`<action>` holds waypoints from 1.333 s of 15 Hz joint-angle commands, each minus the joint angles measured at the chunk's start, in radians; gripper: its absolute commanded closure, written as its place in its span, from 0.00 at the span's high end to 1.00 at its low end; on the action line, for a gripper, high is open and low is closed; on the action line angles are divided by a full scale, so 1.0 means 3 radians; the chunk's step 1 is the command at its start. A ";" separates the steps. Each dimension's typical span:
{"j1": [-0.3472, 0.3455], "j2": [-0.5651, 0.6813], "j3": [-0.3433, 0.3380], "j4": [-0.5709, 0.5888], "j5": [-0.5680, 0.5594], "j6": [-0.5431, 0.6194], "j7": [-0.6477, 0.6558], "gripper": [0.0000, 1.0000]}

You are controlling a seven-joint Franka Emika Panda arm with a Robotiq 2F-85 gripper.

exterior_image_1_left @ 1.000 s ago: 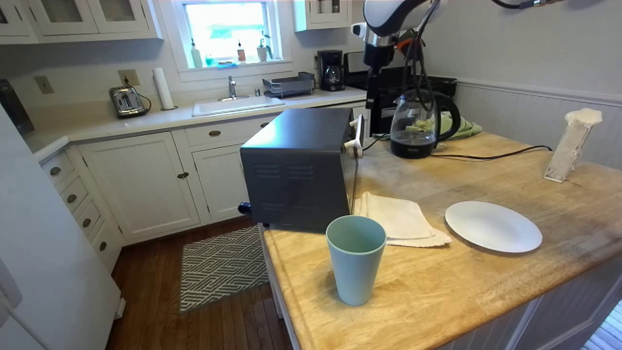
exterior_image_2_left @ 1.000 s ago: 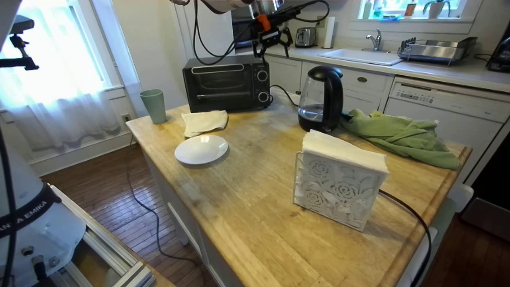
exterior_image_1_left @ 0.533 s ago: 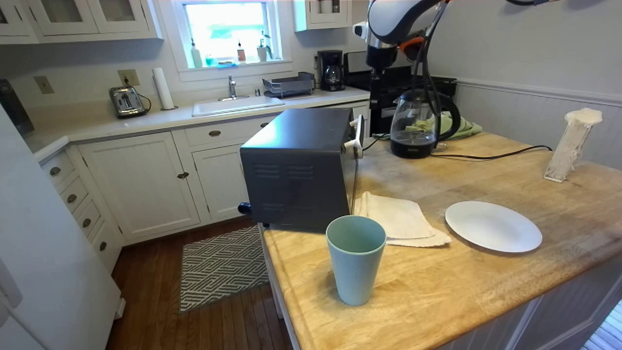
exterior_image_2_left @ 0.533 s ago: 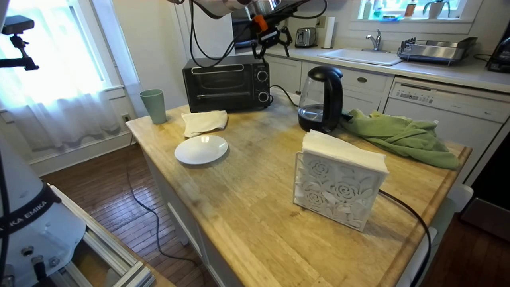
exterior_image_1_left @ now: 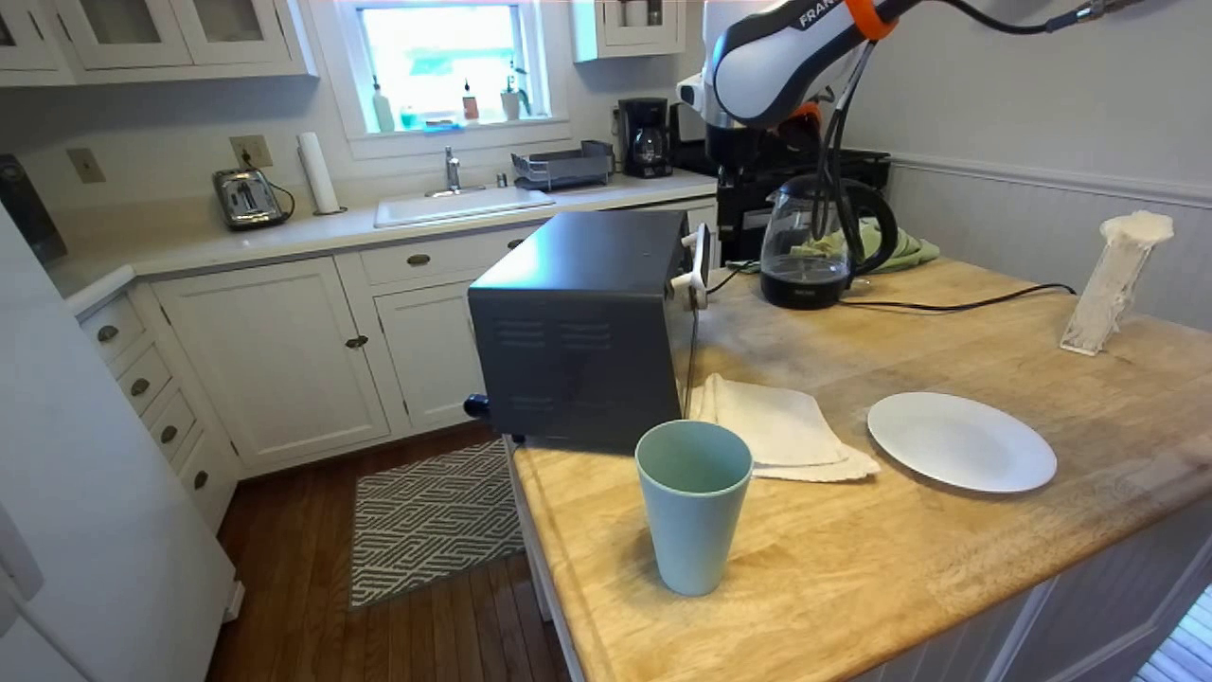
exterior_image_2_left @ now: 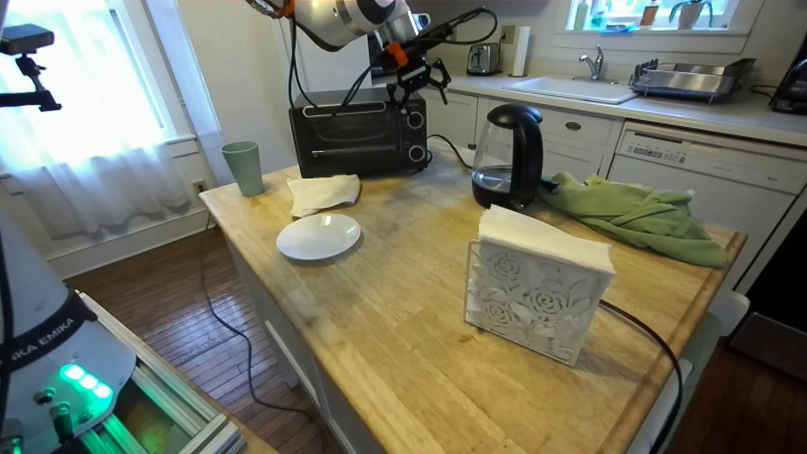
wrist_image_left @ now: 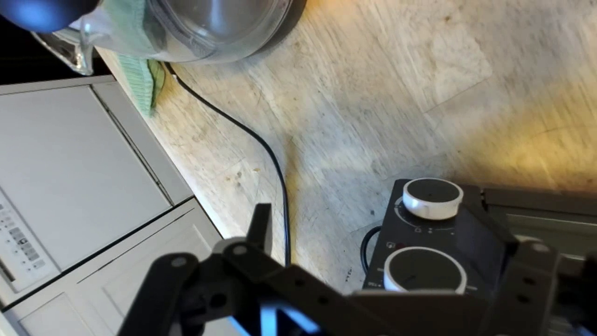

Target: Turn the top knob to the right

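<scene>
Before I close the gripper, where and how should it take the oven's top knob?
I would grip the top knob by opposite sides of its pale rim, coming from the front: it is round and juts from the upright panel.

This is a home kitchen: white cabinets (exterior_image_1_left: pixel 270 360) under a counter (exterior_image_1_left: pixel 180 248) with a sink (exterior_image_1_left: pixel 464 205), dish rack (exterior_image_2_left: pixel 684 82) and drip coffee maker (exterior_image_1_left: pixel 645 137), a built-in dishwasher (exterior_image_2_left: pixel 712 183) (control panel (exterior_image_2_left: pixel 659 150) along its top), and a wood-topped island (exterior_image_2_left: pixel 403 284) bearing a toaster oven (exterior_image_2_left: pixel 356 140) and an electric kettle (exterior_image_2_left: pixel 520 157).
</scene>
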 commanded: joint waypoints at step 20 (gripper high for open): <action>-0.0012 -0.0315 0.0102 -0.0809 -0.0028 0.0863 0.0754 1.00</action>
